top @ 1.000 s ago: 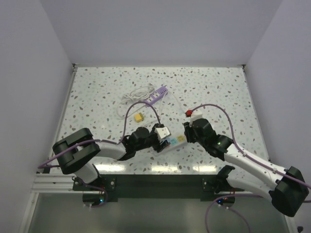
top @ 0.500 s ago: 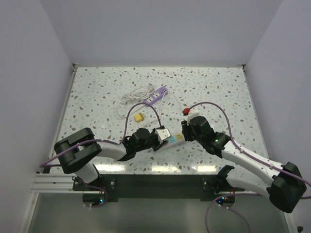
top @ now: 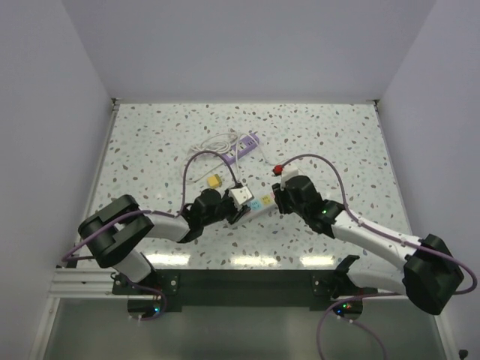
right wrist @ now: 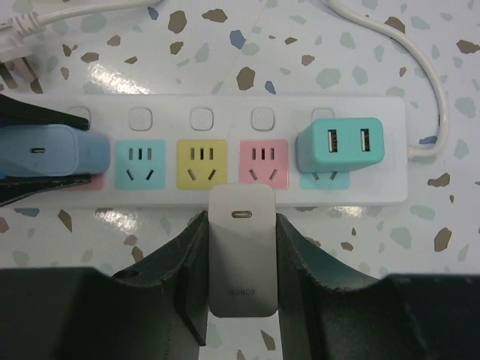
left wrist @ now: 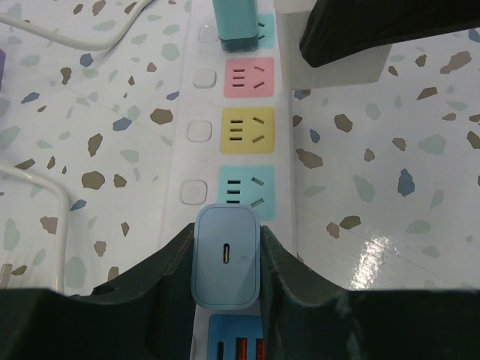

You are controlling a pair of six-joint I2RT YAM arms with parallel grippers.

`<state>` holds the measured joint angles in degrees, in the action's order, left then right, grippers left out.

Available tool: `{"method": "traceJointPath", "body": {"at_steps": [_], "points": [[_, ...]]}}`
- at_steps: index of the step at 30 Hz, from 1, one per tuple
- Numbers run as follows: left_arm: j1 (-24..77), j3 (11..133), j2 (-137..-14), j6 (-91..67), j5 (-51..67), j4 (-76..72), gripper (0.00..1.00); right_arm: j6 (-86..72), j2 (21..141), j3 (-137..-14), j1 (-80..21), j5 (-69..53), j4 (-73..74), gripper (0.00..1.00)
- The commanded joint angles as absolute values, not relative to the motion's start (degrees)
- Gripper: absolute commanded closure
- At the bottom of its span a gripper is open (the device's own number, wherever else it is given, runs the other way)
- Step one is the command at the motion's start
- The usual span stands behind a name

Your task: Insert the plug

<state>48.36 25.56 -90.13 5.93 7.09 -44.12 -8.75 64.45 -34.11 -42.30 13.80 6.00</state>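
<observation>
Left claw [left wrist: 226,241] pinches a blue charger [left wrist: 225,274], probably light and slick, by its flat sides; right claw [right wrist: 240,223] pinches a grey charger [right wrist: 240,259].

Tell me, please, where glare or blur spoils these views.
Left wrist: white glare on the table lower right, blue charger sharp. Right wrist: glare above the power strip, upper left, grey charger sharp. Top external: bright reflections along the table's near edge, no blur.
</observation>
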Motion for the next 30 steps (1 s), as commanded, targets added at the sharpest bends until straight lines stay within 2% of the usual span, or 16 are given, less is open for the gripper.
{"method": "traceJointPath", "body": {"at_steps": [1,18,30], "points": [[47.6,26.5,-92.6,5.5,7.9,-39.7,1.0,-5.8,65.7,-37.0,-42.0,13.0,-1.9,1.0],[47.6,26.7,-92.4,6.0,12.2,-39.1,1.0,-1.2,73.2,-37.9,-37.5,9.1,-9.2,1.0],[47.5,27.2,-93.1,6.2,11.7,-38.5,1.0,-1.2,76.6,-38.4,-36.7,6.0,-9.1,1.0]]}}
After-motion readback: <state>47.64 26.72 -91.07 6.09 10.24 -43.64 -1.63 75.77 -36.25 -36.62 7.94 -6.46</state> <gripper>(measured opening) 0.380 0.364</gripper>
